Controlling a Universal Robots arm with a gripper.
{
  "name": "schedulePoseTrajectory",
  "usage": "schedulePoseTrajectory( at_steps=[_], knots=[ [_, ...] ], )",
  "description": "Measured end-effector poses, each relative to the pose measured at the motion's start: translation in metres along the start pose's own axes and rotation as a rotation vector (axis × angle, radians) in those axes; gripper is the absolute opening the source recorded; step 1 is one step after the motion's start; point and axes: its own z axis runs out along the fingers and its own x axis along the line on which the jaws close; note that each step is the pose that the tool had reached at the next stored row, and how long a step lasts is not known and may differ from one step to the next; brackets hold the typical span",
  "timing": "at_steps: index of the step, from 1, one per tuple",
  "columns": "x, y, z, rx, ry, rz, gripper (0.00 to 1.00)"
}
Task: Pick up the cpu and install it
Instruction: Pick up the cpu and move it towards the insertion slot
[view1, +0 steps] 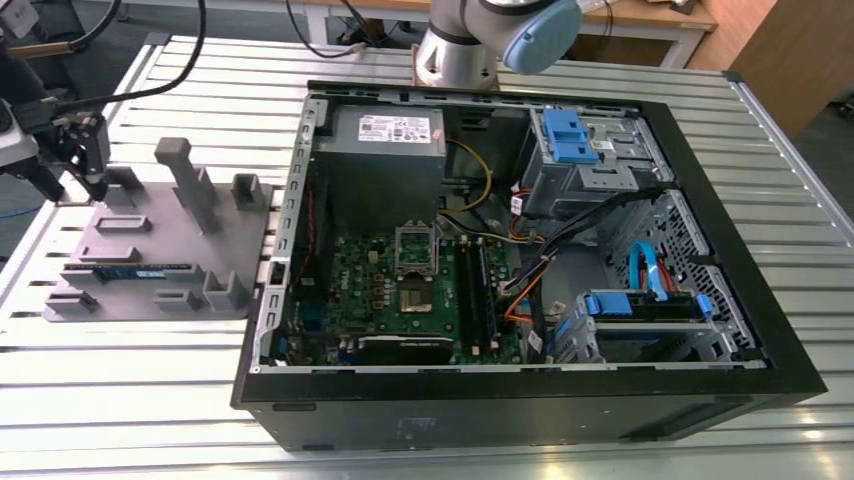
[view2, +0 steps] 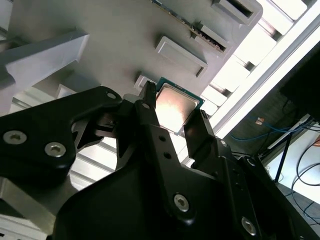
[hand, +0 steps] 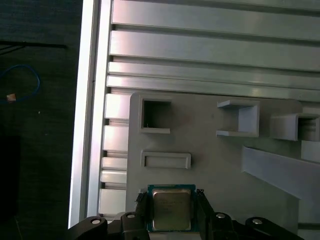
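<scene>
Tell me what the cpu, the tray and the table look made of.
The cpu: silver-grey lid with a bright sheen, so likely metal; its green rim looks like circuit board.
The tray: uniform matte grey with moulded pockets, probably plastic, though painted metal can't be ruled out.
The table: pale, ribbed, reflective slats, likely aluminium profile.

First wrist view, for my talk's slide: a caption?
Gripper holding the cpu above the grey tray's edge, slatted table beyond.
</scene>
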Motion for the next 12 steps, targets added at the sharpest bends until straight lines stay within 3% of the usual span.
schedulePoseTrajectory(
  at_steps=[12],
  knots=[
    [-0.0010, 0.0003, -0.0289, -0.0033, -0.0002, 0.000, 0.47]
  ],
)
